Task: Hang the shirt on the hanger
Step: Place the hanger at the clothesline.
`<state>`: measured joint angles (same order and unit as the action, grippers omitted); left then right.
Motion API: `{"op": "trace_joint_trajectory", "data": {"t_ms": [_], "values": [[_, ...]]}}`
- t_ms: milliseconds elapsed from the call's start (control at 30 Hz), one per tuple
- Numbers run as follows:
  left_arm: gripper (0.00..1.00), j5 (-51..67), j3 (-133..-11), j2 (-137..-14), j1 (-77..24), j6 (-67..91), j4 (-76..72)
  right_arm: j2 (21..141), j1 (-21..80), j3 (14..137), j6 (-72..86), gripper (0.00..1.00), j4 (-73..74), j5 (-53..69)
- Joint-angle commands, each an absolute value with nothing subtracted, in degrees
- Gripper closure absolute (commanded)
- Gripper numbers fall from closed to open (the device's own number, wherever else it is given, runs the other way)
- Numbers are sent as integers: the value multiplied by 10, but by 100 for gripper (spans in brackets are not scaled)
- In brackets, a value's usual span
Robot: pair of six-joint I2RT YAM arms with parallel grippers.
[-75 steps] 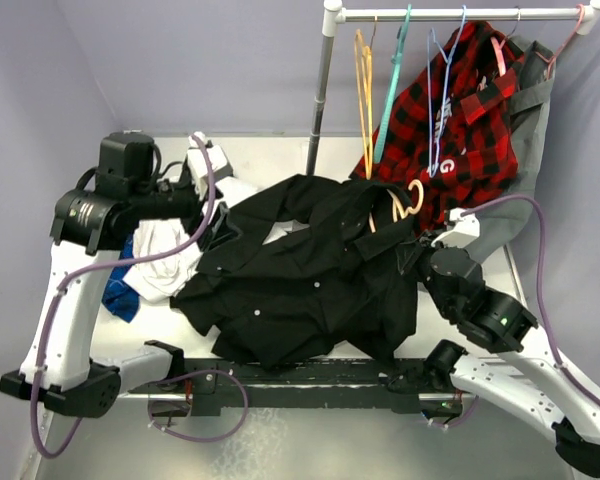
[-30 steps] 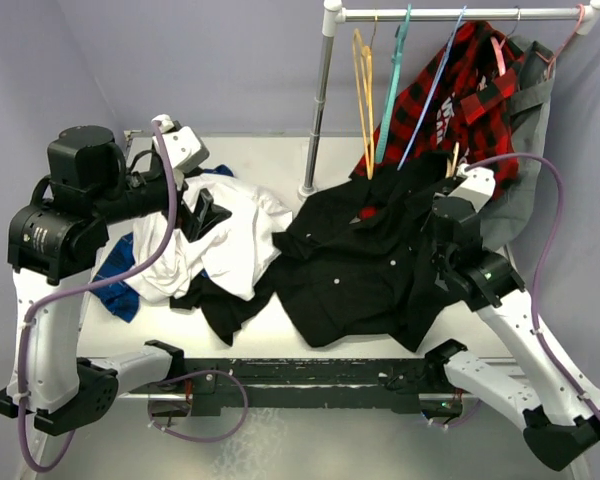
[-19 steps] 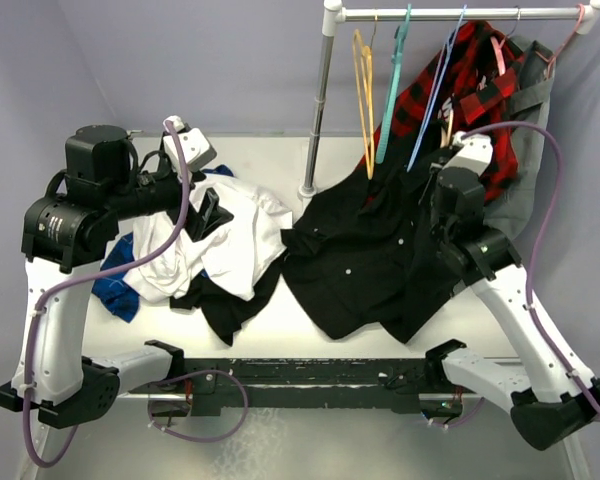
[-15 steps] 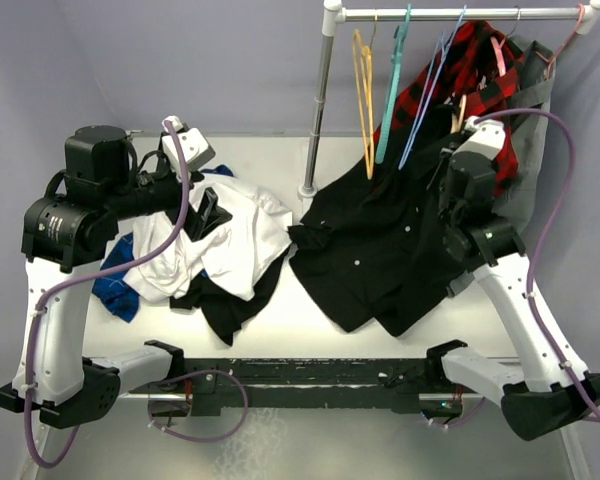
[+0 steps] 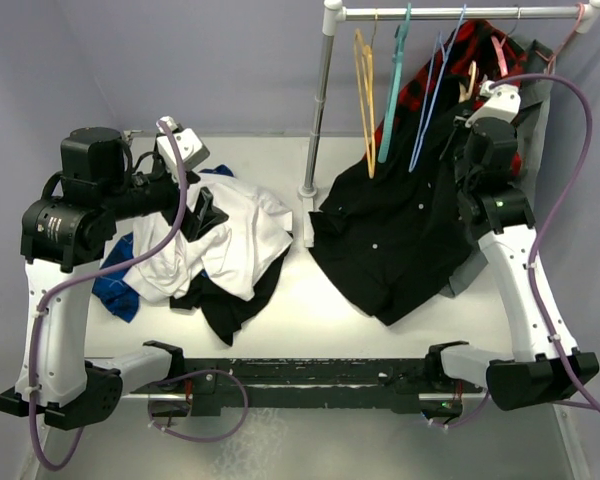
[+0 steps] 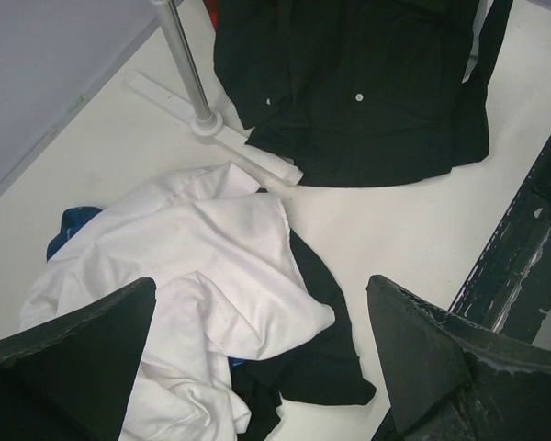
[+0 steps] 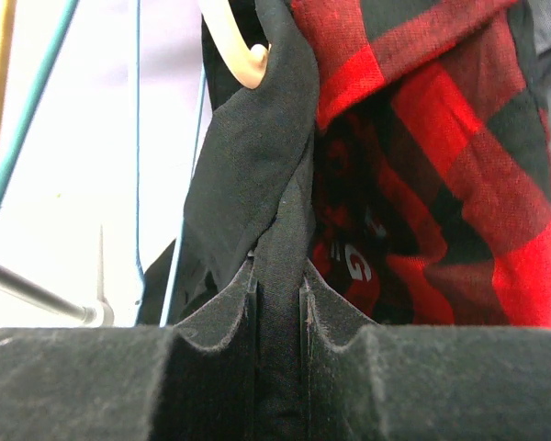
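The right gripper (image 7: 277, 287) is pinched tight on a fold of the black button-up shirt (image 5: 400, 240), high up beside the clothes rail (image 5: 430, 14). The shirt hangs down from its fingers, its lower part reaching the table (image 5: 310, 315) below. Just above the fingers, the rounded tan end of the wooden hanger (image 7: 241, 48) pokes out of the black cloth, with the red-and-black plaid shirt (image 7: 432, 138) close alongside. The left gripper (image 6: 257, 299) hovers spread wide, holding nothing, above the crumpled white shirt (image 6: 202, 257).
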<state>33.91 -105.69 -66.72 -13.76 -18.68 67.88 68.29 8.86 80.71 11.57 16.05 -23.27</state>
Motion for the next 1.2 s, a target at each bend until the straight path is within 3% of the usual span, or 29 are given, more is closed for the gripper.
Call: {"op": "trace_joint_trajectory", "data": {"t_ms": [0,467,1000,1167], "values": [[1,357,-1054,-659,-128,-193,663,695,79,877,97,100,71,-203],[0,370,-1035,-658,-116,-195,651,743,62,957,65,100,27,-212],[1,417,-1025,-666,-97,-196,648,881,62,1143,54,100,73,-135],[1,418,-1023,-666,-95,-196,647,900,65,1145,72,100,74,-94]]}}
